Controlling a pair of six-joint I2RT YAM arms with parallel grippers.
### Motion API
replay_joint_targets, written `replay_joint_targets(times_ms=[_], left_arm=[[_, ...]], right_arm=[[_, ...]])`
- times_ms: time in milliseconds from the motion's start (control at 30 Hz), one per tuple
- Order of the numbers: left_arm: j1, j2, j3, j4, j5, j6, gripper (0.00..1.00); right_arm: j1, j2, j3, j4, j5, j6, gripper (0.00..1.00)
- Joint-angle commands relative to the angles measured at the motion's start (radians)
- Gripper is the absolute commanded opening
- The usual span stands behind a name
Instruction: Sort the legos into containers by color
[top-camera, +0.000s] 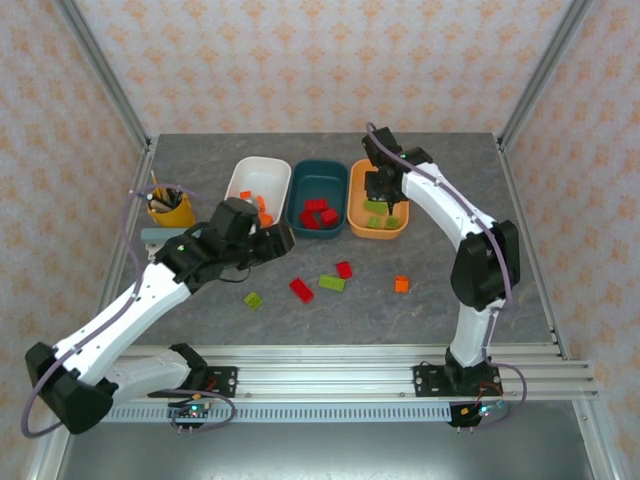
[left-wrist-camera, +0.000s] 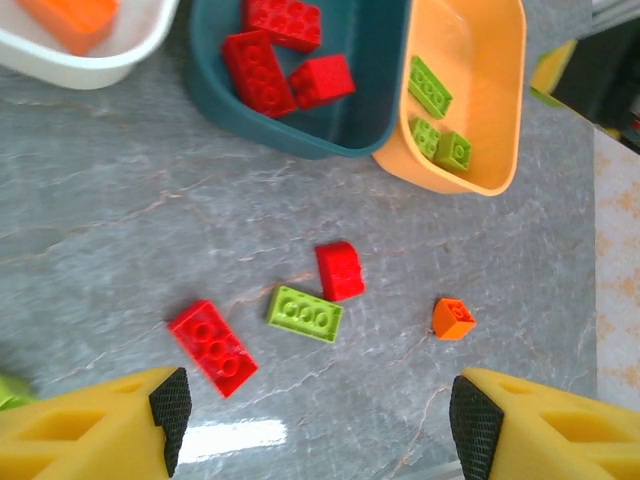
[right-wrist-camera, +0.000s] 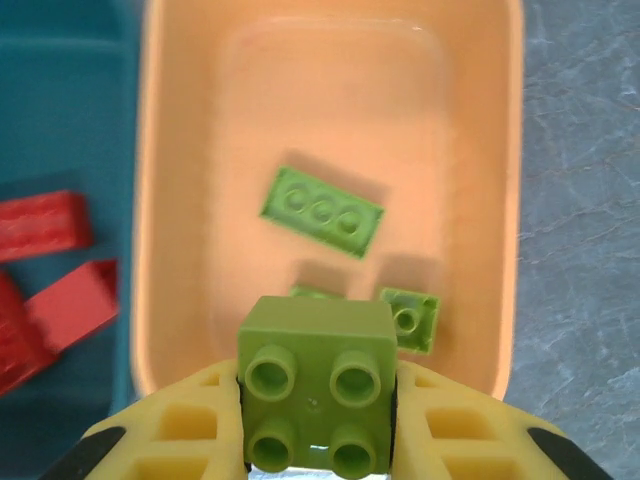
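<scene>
Right hand (top-camera: 381, 192): yellow lattice-moulded fingers clamped on a square lime brick (right-wrist-camera: 315, 390), its four round studs facing the wrist camera.
Orange tub (right-wrist-camera: 505, 150): glossy and round-cornered, directly beneath the right hand; it holds an oblong lime brick (right-wrist-camera: 322, 211) and two small lime bricks (right-wrist-camera: 408, 320).
Left hand (left-wrist-camera: 320, 410): spread wide and empty, with black textured pads (left-wrist-camera: 170, 405) on yellow fingers, above the tabletop (left-wrist-camera: 110, 220).
Surface: grey, marble-veined, faintly reflective.
Loose bricks: just ahead of the left hand lie a red oblong (left-wrist-camera: 213, 347), a lime oblong (left-wrist-camera: 304, 313), a red square (left-wrist-camera: 340, 270) just beside it, and a small orange brick (left-wrist-camera: 453, 318).
Teal tub (left-wrist-camera: 330, 145): farther ahead of the left hand, holding studded red bricks (left-wrist-camera: 258, 72).
White tub (left-wrist-camera: 120, 60): ahead and to the left, holding an orange brick (left-wrist-camera: 72, 15).
</scene>
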Motion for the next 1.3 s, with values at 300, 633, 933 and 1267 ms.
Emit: replay_joint_targets(times_ms=[300,633,933,1267], left_arm=[[-0.060,0.155,0.124,0.131,-0.059,0.002,0.72],[-0.070,0.222,0.146,0.089,-0.045,0.028,0.72],[-0.147,0.407,0.281,0.050,-0.001,0.038,0.72],[-0.287,0.748,0.560,-0.082,0.025,-0.011,0.71]], right_arm=[[-0.090,0.426,0.409,-0.085,-0.054,0.079,0.28],[-0.100,0.454,0.533,-0.131,-0.105,0.066,0.55],[-0.100,0.003,0.214,-0.082,-0.069,0.083,0.63],[-0.099,-0.686,-0.371,-0.151,-0.103,0.269,0.64]])
